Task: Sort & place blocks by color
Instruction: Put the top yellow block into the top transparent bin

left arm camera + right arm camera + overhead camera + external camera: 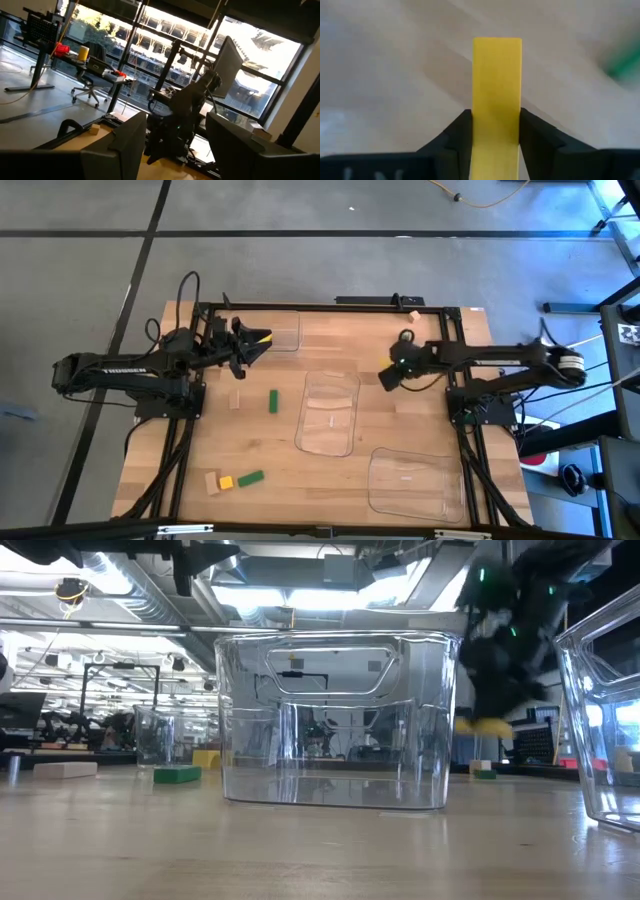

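My right gripper (386, 379) hangs over the table's right-middle, just right of the central clear tray (330, 412), and is shut on an oblong yellow block (497, 90). My left gripper (250, 345) is raised over the far left and open, with nothing between its fingers (125, 145). A second yellow block (262, 337) shows by its tips. A tan block (236, 398) and a green block (272, 401) lie flat on the left-middle. Near the front edge lie another tan (211, 483), yellow (226, 481) and green block (249, 477). My right gripper pinches the yellow block's two long sides (476, 125) between its fingers, coming from above and pointing down. The fingers lie along the block, and its free end (497, 47) sticks out past the fingertips. The block (480, 726) is lifted clear of the table.
Clear trays: one in the middle, one at the near right (410, 480), a small one at the far left-middle (286, 338). A small tan block (412, 314) sits by the far frame rail. A small green block (485, 773) lies under the right gripper. Black frame rails edge the table.
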You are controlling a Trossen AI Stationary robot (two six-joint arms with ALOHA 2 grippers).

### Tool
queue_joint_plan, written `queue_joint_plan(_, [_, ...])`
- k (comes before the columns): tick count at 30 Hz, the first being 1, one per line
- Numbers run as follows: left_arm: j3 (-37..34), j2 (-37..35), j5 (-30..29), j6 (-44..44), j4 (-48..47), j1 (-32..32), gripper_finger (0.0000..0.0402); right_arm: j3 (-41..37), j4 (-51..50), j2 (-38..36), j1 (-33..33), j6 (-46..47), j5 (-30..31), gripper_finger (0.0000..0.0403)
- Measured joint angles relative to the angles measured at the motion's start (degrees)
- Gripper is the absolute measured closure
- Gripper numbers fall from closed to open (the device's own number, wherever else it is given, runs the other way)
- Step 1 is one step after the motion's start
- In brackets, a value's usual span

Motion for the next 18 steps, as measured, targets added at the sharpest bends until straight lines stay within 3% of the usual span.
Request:
queue_joint_plan(6, [0.3,0.5,1.1,1.3,0.0,0.0,0.0203,1.4,25.0,-2.0,0.1,-2.2,-6.2,0.0276])
queue_joint_plan(13, [4.9,7.4,0.7,4.7,0.1,0.0,0.0201,11.5,30.8,2.5,4.0,-12.6,-6.1,0.0276])
queue_joint_plan(18, [8.6,13.1,4.9,4.9,0.0,0.0,0.0183,17.8,30.9,6.1,6.1,-15.8,-5.9,0.0276])
